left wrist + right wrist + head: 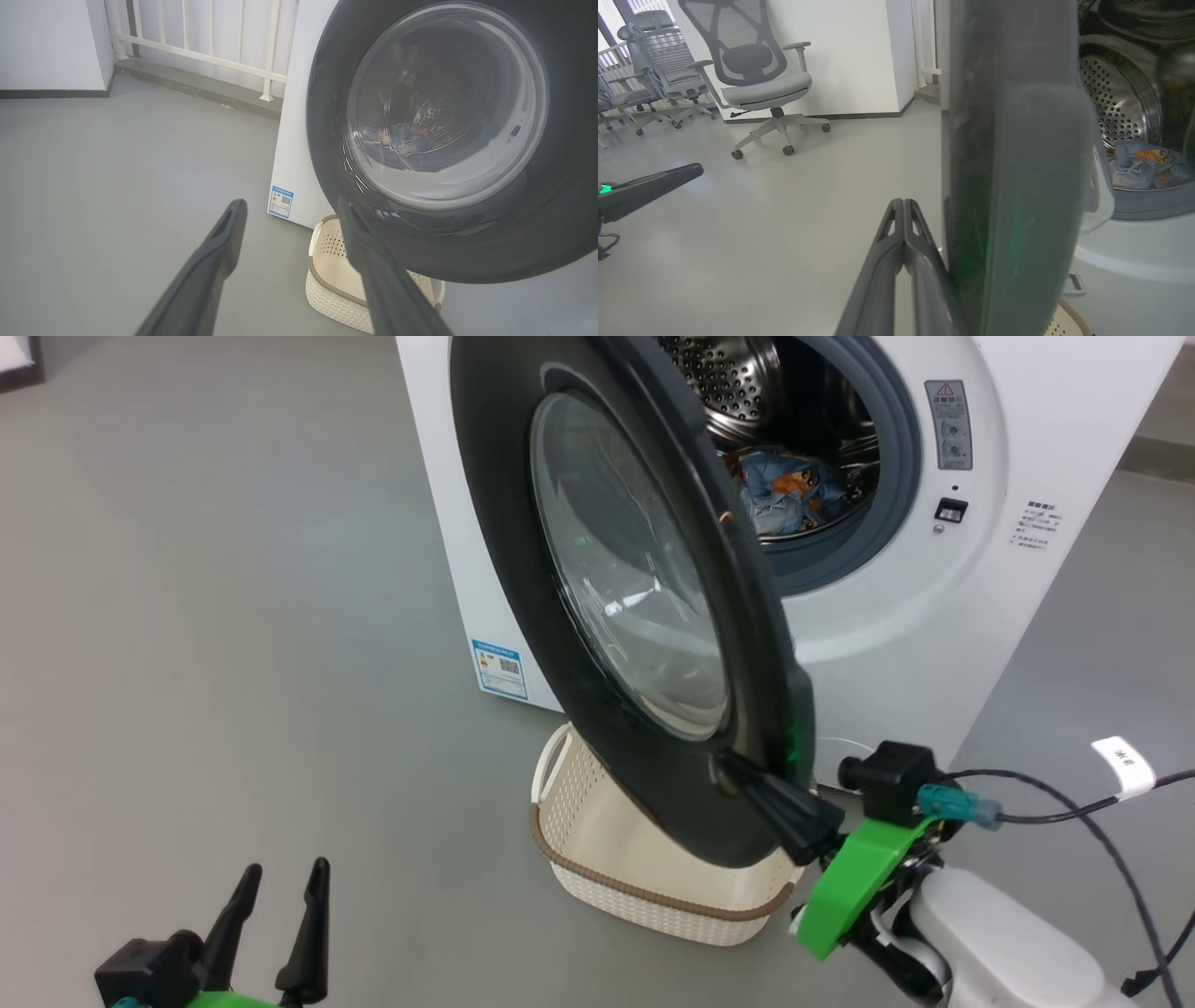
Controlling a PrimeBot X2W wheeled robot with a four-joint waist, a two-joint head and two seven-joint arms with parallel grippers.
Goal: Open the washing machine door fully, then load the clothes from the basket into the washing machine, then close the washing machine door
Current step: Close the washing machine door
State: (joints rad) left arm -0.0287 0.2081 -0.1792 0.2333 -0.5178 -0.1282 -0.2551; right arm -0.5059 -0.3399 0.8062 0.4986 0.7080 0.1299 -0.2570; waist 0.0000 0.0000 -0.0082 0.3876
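The washing machine [915, 616] stands ahead, its door [616, 588] swung about halfway out with the black rim edge-on towards me. Blue clothes with orange patches [780, 490] lie inside the steel drum, also visible as clothes [1143, 165] in the right wrist view. The cream basket [644, 868] sits on the floor under the door. My right gripper [728, 775] is shut, its fingertips pressed against the outer face of the door's lower rim; right gripper [903, 210] lies alongside the door edge [1008, 186]. My left gripper [285, 887] hangs open at the lower left, well clear of the door [448, 140].
Grey floor [233, 616] spreads to the left of the washer. Office chairs [756, 79] stand by a white wall far to the left. A white railing [210, 42] runs behind the machine. A black cable [1074, 812] trails from my right wrist.
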